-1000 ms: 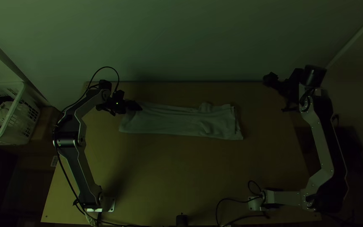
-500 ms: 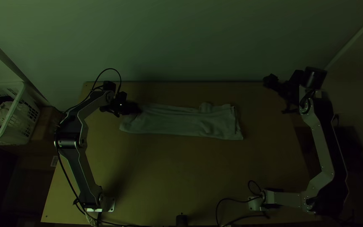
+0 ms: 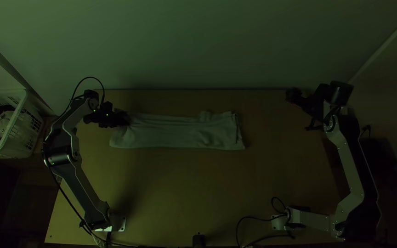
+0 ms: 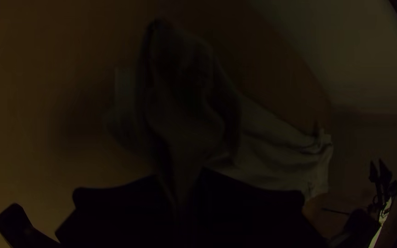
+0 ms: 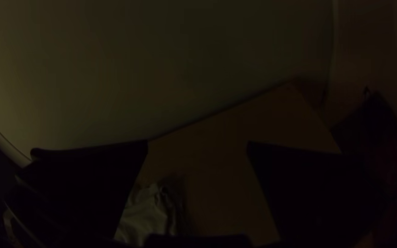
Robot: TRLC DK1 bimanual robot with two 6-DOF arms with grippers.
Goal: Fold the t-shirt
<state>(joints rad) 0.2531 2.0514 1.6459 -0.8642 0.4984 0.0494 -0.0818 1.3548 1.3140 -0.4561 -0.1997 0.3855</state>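
Observation:
The pale t-shirt lies as a long folded strip across the far half of the table. At its left end is my left gripper, and in the left wrist view the left gripper is shut on a raised, bunched part of the shirt. Over the table's far right part hangs my right gripper, away from the cloth. The right wrist view has the right gripper with its fingers wide apart, nothing between them, and one end of the shirt lower down.
A white basket with cloth in it stands left of the table. A pale wall rises behind the far edge. Black cables lie near both arm bases, and a small dark object stands at the near edge.
The left gripper has moved left, and the whole shirt has slid left with it. The right arm has shifted slightly, its upper part a little lower in the top view.

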